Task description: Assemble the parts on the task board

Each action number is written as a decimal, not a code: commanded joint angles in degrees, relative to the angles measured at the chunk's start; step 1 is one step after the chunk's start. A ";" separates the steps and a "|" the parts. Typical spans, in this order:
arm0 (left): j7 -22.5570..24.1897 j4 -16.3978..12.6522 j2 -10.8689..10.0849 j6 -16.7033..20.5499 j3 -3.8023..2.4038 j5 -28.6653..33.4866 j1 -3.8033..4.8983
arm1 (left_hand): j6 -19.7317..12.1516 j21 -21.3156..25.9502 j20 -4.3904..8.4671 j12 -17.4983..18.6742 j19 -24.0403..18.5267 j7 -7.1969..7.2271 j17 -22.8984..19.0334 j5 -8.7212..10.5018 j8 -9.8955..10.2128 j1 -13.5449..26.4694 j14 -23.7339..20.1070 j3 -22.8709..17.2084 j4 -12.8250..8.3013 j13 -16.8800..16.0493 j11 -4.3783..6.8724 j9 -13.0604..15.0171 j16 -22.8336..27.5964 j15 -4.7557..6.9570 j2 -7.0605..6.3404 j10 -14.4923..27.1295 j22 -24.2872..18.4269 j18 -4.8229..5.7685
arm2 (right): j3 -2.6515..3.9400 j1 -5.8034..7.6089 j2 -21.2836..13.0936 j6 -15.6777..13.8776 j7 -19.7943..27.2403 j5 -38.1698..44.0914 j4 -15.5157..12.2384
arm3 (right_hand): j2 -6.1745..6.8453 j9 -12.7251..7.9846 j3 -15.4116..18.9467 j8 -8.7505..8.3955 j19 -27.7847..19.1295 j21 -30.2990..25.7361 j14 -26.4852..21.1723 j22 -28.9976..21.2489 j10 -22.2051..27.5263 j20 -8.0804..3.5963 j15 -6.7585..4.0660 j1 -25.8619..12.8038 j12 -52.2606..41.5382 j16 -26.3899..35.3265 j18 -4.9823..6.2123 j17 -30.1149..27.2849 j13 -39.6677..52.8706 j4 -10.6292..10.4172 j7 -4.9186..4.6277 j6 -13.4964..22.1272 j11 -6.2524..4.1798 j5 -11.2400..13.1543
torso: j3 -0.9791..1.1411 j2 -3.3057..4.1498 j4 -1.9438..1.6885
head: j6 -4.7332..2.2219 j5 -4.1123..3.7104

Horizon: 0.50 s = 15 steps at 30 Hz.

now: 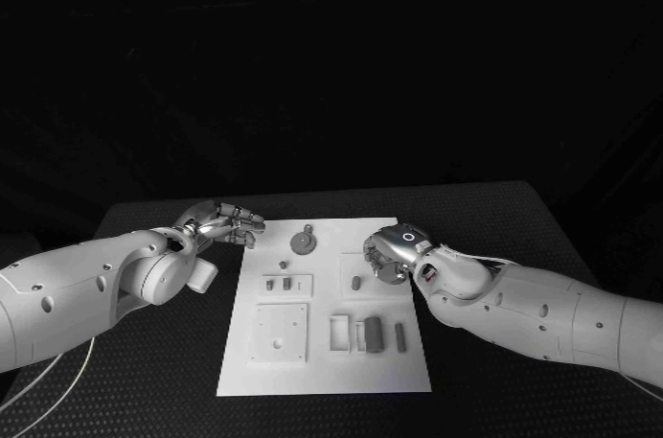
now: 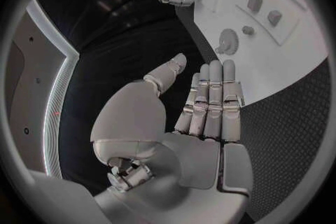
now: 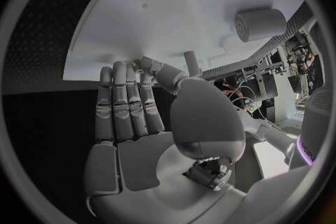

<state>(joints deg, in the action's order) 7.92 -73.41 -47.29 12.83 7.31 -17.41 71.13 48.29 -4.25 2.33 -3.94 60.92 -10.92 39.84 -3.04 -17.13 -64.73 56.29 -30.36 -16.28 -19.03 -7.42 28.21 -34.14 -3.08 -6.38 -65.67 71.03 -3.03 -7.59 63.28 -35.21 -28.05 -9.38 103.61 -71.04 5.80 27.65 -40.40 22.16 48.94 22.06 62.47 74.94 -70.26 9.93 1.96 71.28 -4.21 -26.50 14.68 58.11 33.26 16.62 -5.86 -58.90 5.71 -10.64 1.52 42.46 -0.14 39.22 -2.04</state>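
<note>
Task board lies flat in the middle of the black table. Small grey parts sit on its near half. Farther back, the right hand hovers over the board's right side, fingers curled, holding nothing. The left hand is at the board's far left corner, fingers straight, holding nothing.

I work in a robotics lab: a black table carries my white task board, dark surroundings enclose it, and equipment racks stand beyond.
</note>
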 commanded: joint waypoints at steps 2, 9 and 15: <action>0.44 0.00 0.17 -0.61 -0.04 -0.19 0.07 | -0.58 0.25 -0.03 0.01 0.16 0.00 0.08 -0.27 0.27 0.13 0.05 0.25 0.07 0.07 0.07 -0.08 0.21 -0.32 -0.06 0.32 -0.10 -0.38 | -0.02 -0.06 -0.15 1.90 -0.05 0.05 -0.21 | -0.17 0.05 -0.21 0.22 0.42 0.40 0.33 1.27 -2.03 0.16 -0.08 0.13 -0.03 -0.26 0.32 -0.07 0.03 -0.05 0.01 -0.57 -1.68 -0.26 | 0.03 0.03 0.00 | 0.05 0.03; 0.45 0.08 0.20 -0.63 -0.04 -0.19 0.07 | -0.62 0.26 -0.04 0.00 0.15 -0.01 0.11 -0.27 0.26 0.11 0.05 0.24 0.07 0.07 0.06 -0.08 0.25 -0.32 -0.07 0.35 -0.10 -0.38 | 0.22 0.25 -0.14 2.16 0.15 -0.21 -0.22 | -0.18 0.07 -0.23 0.20 0.46 0.42 0.36 1.26 -2.07 0.14 -0.09 0.13 -0.01 -0.26 0.32 -0.09 0.00 -0.06 0.02 -0.59 -1.68 -0.27 | 0.02 0.02 -0.03 | 0.10 0.01; 0.44 0.15 0.23 -0.69 -0.04 -0.19 0.07 | -0.65 0.27 -0.04 -0.01 0.15 -0.02 0.13 -0.27 0.25 0.10 0.06 0.24 0.06 0.08 0.06 -0.08 0.28 -0.33 -0.08 0.37 -0.11 -0.38 | 0.51 0.47 -0.29 3.03 0.56 -0.82 -0.46 | -0.18 0.09 -0.24 0.18 0.48 0.43 0.38 1.25 -2.10 0.13 -0.10 0.12 0.00 -0.26 0.32 -0.11 -0.02 -0.05 0.03 -0.62 -1.69 -0.27 | 0.03 0.03 0.01 | 0.17 0.04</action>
<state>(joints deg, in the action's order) 7.92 -73.21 -47.20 12.82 7.31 -17.43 71.13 47.89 -4.25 2.33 -3.94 60.91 -10.93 39.89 -3.04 -17.13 -64.73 56.29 -30.37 -16.28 -19.03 -7.42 28.21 -34.14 -3.08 -6.38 -65.67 70.99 -3.00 -7.14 63.65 -35.38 -26.64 -9.23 103.15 -71.39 5.82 27.74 -40.32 22.16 49.15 22.29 62.47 74.94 -71.08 10.12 1.96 71.27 -4.20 -26.50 14.68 58.06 33.08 16.68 -5.69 -59.07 5.11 -10.66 1.55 42.48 -0.14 39.36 -2.01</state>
